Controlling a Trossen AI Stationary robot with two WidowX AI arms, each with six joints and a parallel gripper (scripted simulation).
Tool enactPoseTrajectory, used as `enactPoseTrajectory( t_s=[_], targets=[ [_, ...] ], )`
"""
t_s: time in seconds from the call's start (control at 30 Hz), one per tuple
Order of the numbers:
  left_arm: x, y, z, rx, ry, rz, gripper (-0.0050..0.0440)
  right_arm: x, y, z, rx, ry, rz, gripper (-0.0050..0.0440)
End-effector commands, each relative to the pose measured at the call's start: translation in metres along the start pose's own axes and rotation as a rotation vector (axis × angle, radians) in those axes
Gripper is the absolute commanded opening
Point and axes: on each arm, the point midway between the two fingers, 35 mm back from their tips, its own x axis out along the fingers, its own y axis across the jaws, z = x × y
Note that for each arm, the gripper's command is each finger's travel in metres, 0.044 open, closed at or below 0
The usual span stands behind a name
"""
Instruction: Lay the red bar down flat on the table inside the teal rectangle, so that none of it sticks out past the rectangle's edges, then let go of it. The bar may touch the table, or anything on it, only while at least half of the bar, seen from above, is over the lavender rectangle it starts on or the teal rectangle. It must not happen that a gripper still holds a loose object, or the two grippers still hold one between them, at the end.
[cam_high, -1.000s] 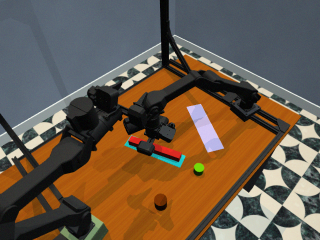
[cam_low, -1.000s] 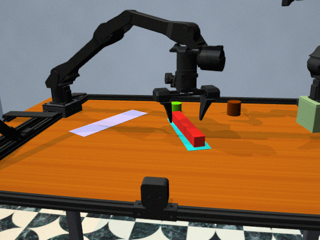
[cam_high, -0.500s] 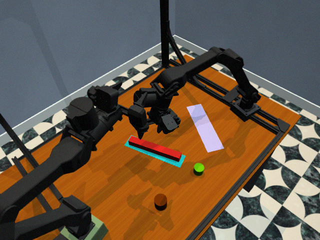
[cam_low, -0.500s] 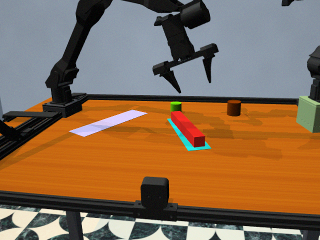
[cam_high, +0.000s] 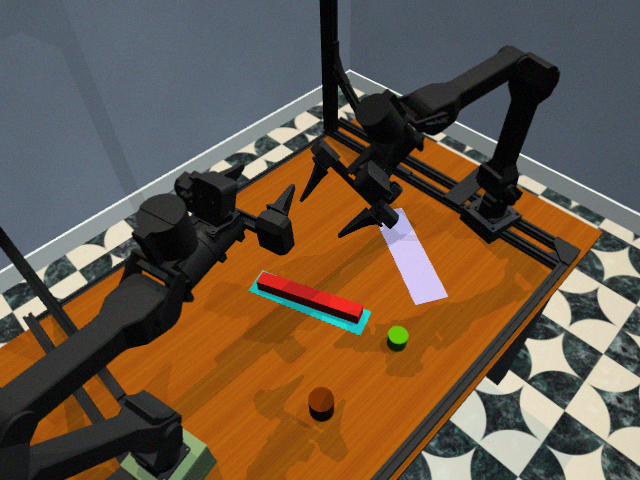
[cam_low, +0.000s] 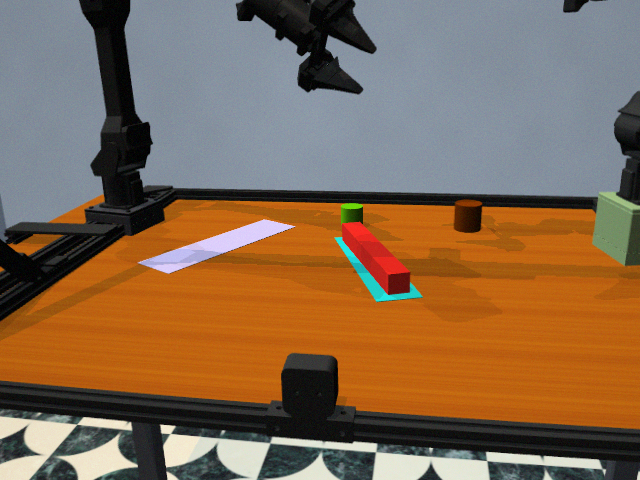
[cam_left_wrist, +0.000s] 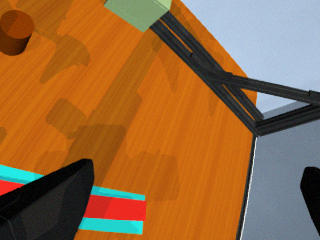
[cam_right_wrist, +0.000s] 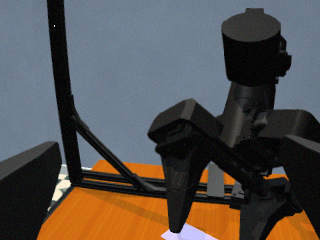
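The red bar (cam_high: 309, 297) lies flat on the teal rectangle (cam_high: 364, 321) in mid-table, with teal showing around its edges; it also shows in the exterior view (cam_low: 374, 255) on the teal rectangle (cam_low: 399, 296). My left gripper (cam_high: 321, 217) is open and empty, raised high above the table between the bar and the lavender rectangle (cam_high: 416, 263). It touches nothing. The left wrist view shows one end of the bar (cam_left_wrist: 115, 208) far below. My right gripper (cam_high: 264, 178) is open and empty, in the air at the far side.
A green cylinder (cam_high: 398, 336) stands near the bar's end. A brown cylinder (cam_high: 321, 401) stands nearer the front edge. The right arm's base sits on a pale green block (cam_low: 615, 227). Black rails (cam_high: 429, 175) frame the table.
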Motion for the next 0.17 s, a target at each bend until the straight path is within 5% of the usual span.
enactPoseTrajectory(
  t_s=[0.0,0.13],
  targets=[
    [-0.037,-0.001,0.007,0.206,-0.115,-0.102,0.044,0.0,0.0,0.0,0.0,0.0,0.0,0.044],
    [-0.079,0.003,0.01,0.458,-0.284,-0.192,0.044,0.0,0.0,0.0,0.0,0.0,0.0,0.044]
  ],
)
